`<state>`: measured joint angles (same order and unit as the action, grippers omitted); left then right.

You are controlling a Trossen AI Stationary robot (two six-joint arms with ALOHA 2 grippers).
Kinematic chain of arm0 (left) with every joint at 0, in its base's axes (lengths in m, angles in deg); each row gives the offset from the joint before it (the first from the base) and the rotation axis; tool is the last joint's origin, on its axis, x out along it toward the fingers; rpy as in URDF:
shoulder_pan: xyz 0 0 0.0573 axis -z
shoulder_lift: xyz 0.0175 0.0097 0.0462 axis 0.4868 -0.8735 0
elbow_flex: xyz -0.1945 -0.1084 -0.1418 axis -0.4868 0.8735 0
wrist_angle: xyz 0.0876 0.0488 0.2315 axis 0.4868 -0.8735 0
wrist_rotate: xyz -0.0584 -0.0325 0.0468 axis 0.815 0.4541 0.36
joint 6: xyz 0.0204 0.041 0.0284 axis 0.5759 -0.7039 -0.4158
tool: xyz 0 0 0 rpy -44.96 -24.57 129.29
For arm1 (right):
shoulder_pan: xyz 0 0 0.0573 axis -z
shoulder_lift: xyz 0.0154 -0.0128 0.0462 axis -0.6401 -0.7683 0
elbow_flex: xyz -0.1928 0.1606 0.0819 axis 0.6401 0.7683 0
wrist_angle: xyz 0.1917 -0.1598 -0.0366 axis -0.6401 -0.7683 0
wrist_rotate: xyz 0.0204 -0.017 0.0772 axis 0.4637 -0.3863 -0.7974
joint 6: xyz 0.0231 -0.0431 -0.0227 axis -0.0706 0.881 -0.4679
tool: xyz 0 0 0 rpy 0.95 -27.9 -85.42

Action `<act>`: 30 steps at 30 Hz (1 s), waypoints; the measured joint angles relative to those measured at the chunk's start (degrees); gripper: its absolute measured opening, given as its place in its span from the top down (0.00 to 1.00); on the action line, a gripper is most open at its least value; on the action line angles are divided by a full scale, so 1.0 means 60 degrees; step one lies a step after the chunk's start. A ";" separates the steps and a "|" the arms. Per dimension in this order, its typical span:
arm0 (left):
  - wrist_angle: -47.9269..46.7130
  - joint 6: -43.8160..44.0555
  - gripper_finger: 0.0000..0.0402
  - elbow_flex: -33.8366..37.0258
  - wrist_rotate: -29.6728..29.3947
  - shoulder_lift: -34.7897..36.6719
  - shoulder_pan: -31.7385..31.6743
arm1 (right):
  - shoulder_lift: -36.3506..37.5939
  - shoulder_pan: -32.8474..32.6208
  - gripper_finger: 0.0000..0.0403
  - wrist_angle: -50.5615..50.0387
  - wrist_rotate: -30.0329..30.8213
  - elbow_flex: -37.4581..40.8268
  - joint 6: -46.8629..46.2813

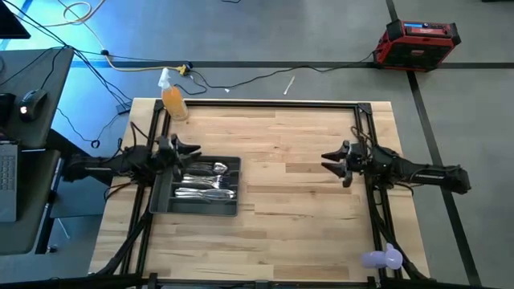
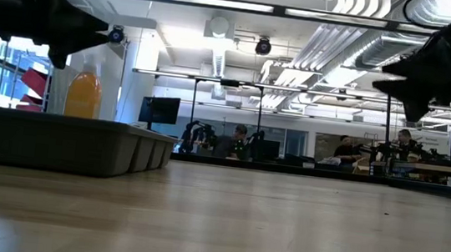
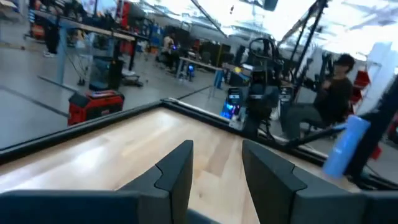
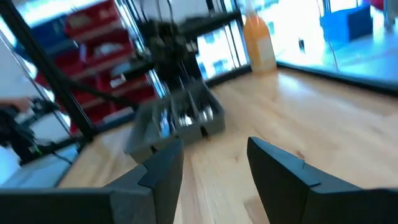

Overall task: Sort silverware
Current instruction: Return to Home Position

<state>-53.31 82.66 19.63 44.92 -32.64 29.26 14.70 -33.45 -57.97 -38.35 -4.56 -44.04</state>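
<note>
Silverware: shiny silver pieces lying flat in the compartments of the dark grey tray, handles roughly parallel. From above I can't sort forks from spoons from knives. The tray sits on the left half of the wooden table. The right wrist view shows the same metal glint inside the tray.

Left gripper: raised, just over the tray's far rim, fingers spread, nothing between them, touching nothing.

Right gripper: raised over the right half of the table, well apart from the tray, fingers spread, empty.

Orange spray bottle stands at the far left corner.
</note>
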 joint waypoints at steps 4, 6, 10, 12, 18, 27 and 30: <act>0.0040 0.0003 0.70 -0.0004 -0.0003 -0.0004 -0.0303 | 0.0550 -0.0006 0.59 0.0421 0.0004 0.0004 -0.0002; 0.0006 0.0007 0.70 -0.0006 -0.0017 0.0000 -0.0474 | 0.0560 -0.0070 0.59 0.0571 0.0006 0.0004 0.0000; -0.0179 0.0007 0.70 -0.0007 -0.0010 0.0000 -0.0729 | 0.0558 -0.0536 0.59 0.0406 0.0018 0.0004 0.0000; -0.0325 0.0007 0.70 -0.0007 -0.0009 -0.0006 -0.0836 | 0.0558 -0.0948 0.59 0.0283 0.0018 0.0004 0.0000; -0.0317 0.0007 0.70 -0.0007 -0.0010 0.0000 -0.0906 | 0.0558 -0.1965 0.59 0.0053 0.0007 0.0007 0.0000; -0.0332 0.0007 0.70 -0.0007 -0.0006 0.0000 -0.0906 | 0.0558 -0.2062 0.59 0.0000 0.0004 0.0007 0.0000; -0.0332 0.0007 0.70 -0.0007 -0.0006 -0.0004 -0.0906 | 0.0558 -0.2062 0.59 0.0000 0.0006 0.0007 0.0000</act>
<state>-55.30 82.70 19.59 44.88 -32.66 23.83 18.05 -45.82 -57.97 -38.32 -4.52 -44.04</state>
